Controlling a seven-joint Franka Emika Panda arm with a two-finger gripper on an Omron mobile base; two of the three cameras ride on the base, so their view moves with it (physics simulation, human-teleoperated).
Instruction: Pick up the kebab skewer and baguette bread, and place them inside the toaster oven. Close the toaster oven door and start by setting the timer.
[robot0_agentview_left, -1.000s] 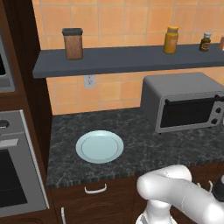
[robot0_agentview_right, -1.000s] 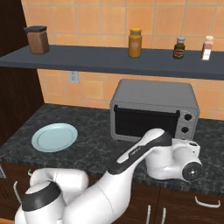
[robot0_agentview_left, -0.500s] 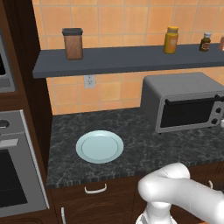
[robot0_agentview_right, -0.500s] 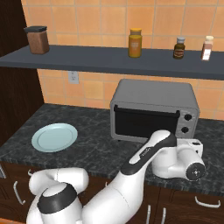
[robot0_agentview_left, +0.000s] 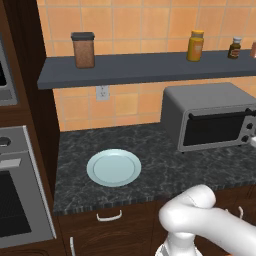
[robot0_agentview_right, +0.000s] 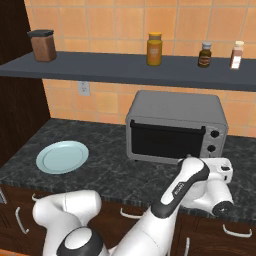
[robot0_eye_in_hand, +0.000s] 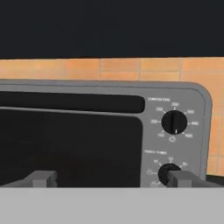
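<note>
So the toaster oven door (robot0_agentview_right: 166, 141) was already shut, plate (robot0_agentview_left: 113, 167) bare; the wide-open pincer (robot0_eye_in_hand: 109, 178) faced the timer knob (robot0_eye_in_hand: 167, 173), not yet turned.

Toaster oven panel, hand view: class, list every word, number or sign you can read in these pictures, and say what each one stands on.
"200", "300", "400": ring of temperature numbers around the upper knob on the toaster oven; the other numbers there are too blurred to read.
Heading above the upper knob: too blurred to read.
Heading and marks by the lower knob: too blurred to read.
Labels on the shelf jars: no legible text.
</note>
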